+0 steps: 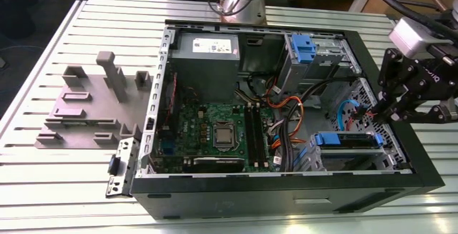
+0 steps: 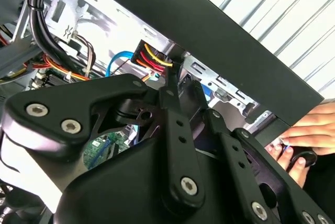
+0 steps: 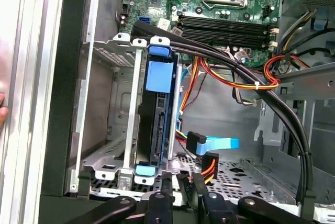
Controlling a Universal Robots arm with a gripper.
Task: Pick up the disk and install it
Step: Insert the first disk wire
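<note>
The disk (image 1: 347, 140) stands on edge in the metal drive bay at the case's near corner on the exterior view's right, its blue carrier frame showing along the top. In the first wrist view the disk (image 3: 158, 124) sits between the bay's rails, with blue frame ends at both ends. My gripper (image 1: 383, 111) hangs over the case's wall on the exterior view's right, a little above and beside the bay. Its fingers (image 3: 167, 192) are part open with nothing held. My gripper (image 2: 172, 72) points toward the red and yellow cables.
Open black computer case (image 1: 400, 185) on a slatted white table. Motherboard (image 1: 214, 132), grey power supply (image 1: 212, 49), blue latch on the upper bay (image 1: 304, 49), and loose cables (image 3: 272, 77) beside the disk. Grey fixture block (image 1: 89, 105) on the exterior view's left. A hand (image 2: 309, 130) rests outside the case wall.
</note>
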